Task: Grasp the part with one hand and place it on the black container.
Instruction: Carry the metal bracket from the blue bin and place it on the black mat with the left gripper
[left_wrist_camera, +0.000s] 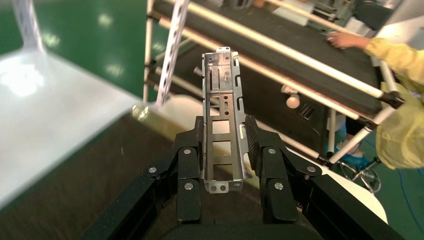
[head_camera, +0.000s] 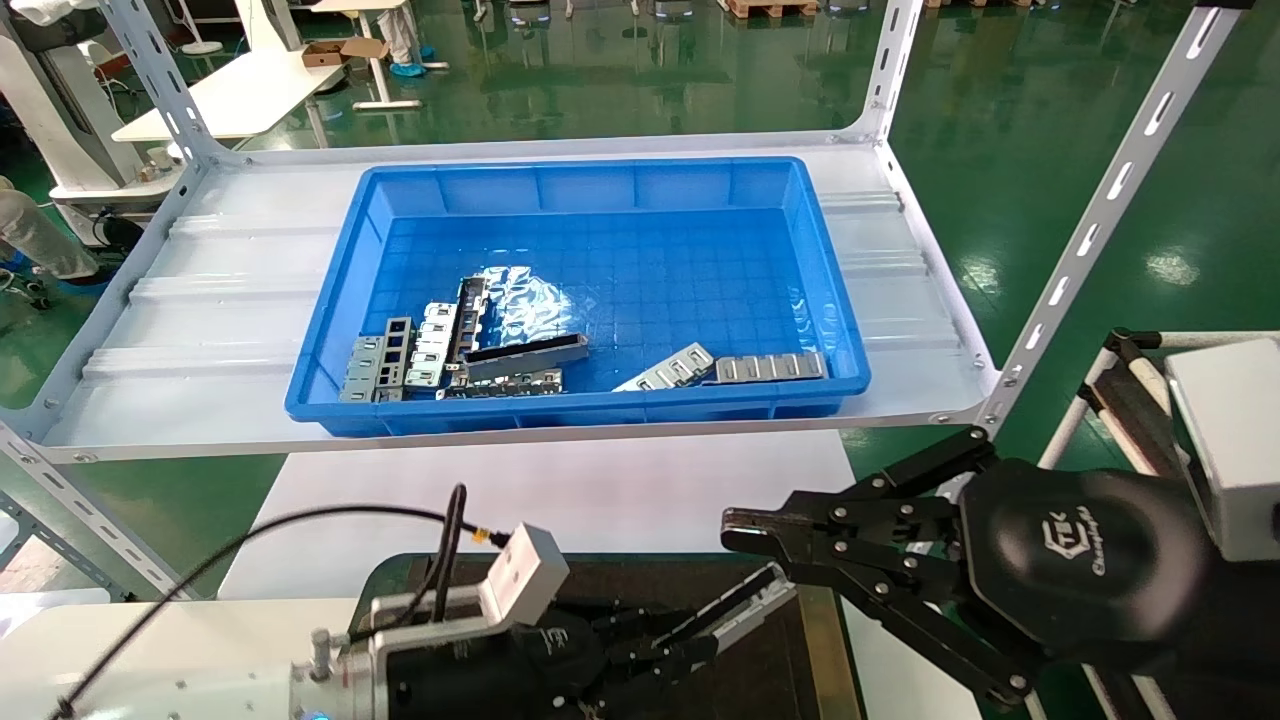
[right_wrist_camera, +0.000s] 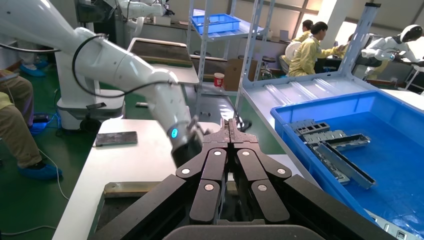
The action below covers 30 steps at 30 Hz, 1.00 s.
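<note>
The left gripper sat low over the far part of the black container, right of its middle, its jaws closed on the part — a slim silver channel bar with rectangular cut-outs. In the left wrist view the fingers pinched the bar's long sides near one end, and most of its length stuck out beyond the tips, tilted up and away from the tray. From these views I could not tell whether the bar touched the tray surface; it looked held just above it.

Further back, in the middle, the blue bin stood on the shelf with several other silver plates and a longer dark-topped bar lying in its near half.

On the right, the right gripper hung beside the tray's far right corner, jaws pressed together on nothing; the right wrist view showed its fingertips meeting with no gap.

So the grasp seemed done and the carry from bin to tray nearly finished — the part was already over the container. What remained, by my reading, was to lower it flat onto the dark surface, open the jaws and draw the arm clear. The bar's upward tilt might need levelling first, or it could tip when let go.
</note>
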Tool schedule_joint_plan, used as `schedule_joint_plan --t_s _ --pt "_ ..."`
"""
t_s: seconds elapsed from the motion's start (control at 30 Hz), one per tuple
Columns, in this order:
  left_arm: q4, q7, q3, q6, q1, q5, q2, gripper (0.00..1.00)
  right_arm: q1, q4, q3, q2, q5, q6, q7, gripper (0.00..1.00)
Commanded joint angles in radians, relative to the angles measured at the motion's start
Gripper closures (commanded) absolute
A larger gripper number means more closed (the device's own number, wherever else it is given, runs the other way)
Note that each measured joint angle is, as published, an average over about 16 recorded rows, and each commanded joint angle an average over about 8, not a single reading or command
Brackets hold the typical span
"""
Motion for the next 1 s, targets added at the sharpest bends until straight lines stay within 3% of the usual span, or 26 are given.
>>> schedule_joint_plan --t_s 0.03,0.47,1.0 --pt "-0.015 -0.026 0.009 -0.054 0.039 0.001 0.006 1.00 0.000 0.000 0.000 0.000 0.000 0.000 0.000 1.00" --pt "0.066 -0.094 0.015 -0.336 0.146 -0.017 0.157 1.00 0.000 0.000 -0.001 0.000 0.001 0.000 0.000 1.00" --pt "0.183 -0.174 0.013 -0.562 0.180 -0.057 0.321 1.00 0.000 0.000 -0.002 0.001 0.001 0.001 -0.001 1.00"
